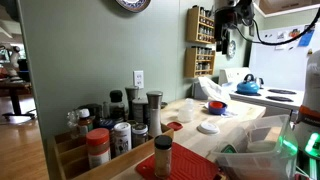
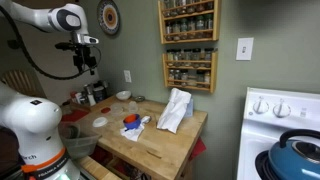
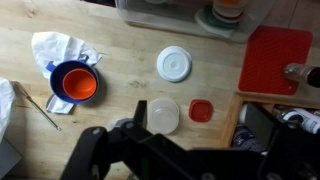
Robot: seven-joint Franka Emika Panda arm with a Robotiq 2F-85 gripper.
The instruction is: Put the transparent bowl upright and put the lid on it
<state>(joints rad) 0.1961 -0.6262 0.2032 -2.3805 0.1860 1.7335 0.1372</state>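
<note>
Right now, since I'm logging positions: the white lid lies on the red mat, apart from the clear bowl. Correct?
No. In the wrist view the lid lies on the wooden table, not the red mat; it is apart from the clear bowl.

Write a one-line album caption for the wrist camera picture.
Looking down from the wrist: the open gripper hovers over a wooden table, where the transparent bowl sits apart from its white lid.

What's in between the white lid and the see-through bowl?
Nothing. In the wrist view, only bare wooden table shows between the lid and the transparent bowl.
</note>
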